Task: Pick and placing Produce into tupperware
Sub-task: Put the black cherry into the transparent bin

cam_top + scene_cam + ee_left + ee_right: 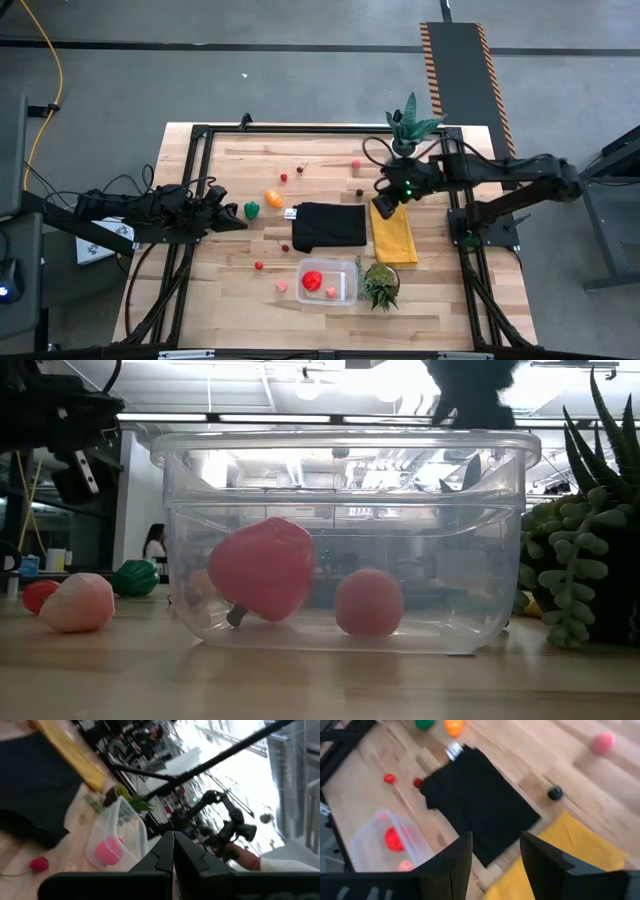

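The clear tupperware (327,282) sits at the near edge of the surface (250,300), already holding the larger red fruit (312,281) and a pink piece (331,292) beside it. Over on the left, the left end effector (237,223) is held up with its fingers pinched together, nothing between them. And look how close the green piece (252,210) is: just beside those fingertips, slightly toward the far side, with the orange piece (273,198) a little farther along the same line. The right end effector (382,205) hovers over the yellow cloth (393,236), fingers partly open and empty, well apart from either one, with the black cloth (329,226) lying between. So I'd call it for the left arm: the green piece is its short reach, then a carry across and toward the near edge to the tub. The dark berry (359,191) lies nearer the right arm.
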{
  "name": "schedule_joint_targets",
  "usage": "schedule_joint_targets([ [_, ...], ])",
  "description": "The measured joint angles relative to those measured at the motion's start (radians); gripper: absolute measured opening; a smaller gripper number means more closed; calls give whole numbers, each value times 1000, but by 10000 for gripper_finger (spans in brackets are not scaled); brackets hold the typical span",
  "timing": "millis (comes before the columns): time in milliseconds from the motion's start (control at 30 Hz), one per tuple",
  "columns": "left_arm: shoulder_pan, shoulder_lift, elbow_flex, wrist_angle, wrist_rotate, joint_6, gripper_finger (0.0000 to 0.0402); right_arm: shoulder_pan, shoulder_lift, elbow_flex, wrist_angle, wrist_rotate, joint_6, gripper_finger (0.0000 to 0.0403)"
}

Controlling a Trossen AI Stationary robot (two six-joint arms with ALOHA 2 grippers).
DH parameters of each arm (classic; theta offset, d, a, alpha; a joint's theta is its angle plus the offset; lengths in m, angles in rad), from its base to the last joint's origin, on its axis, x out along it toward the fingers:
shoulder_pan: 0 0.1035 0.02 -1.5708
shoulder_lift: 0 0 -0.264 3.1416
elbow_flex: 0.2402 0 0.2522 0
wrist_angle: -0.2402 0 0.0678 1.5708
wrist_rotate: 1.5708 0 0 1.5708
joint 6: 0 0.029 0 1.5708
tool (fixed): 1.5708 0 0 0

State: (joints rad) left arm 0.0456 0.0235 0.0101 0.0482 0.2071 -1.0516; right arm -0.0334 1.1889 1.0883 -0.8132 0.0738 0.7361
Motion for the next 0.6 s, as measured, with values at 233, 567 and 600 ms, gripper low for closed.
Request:
schedule_joint_targets([
  [233, 0, 0, 0, -4, -103, -27, 1, -31, -49, -201, 46, -29, -58, 155],
  [567, 0, 0, 0, -31, -173, -72, 1, -120, 45, -234, 54, -60, -279, 155],
  [600, 0, 0, 0, -31, -175, -80, 1, -138, 56, -234, 53, -69, -290, 155],
])
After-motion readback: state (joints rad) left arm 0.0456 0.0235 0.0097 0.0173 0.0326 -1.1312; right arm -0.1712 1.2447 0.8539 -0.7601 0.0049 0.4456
